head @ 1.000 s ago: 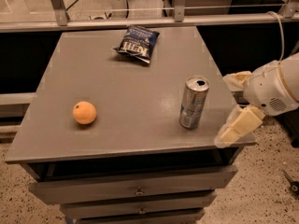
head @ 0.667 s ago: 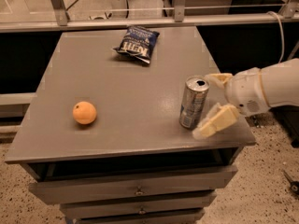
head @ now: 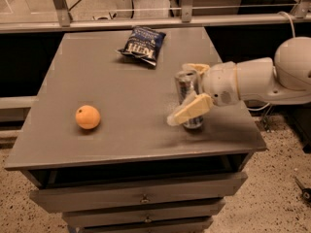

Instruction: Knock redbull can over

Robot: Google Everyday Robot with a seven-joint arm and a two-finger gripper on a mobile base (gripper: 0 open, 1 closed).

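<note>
Silver cylindrical redbull can (head: 187, 84) within the spread cream pincer (head: 180, 94)

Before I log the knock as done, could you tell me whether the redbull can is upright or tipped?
Tipping: the redbull can leans to the left, between the open fingers of the gripper.

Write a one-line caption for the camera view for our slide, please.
Gripper over the table, open fingers either side of the tipping can; orange and chip bag lie apart.
</note>
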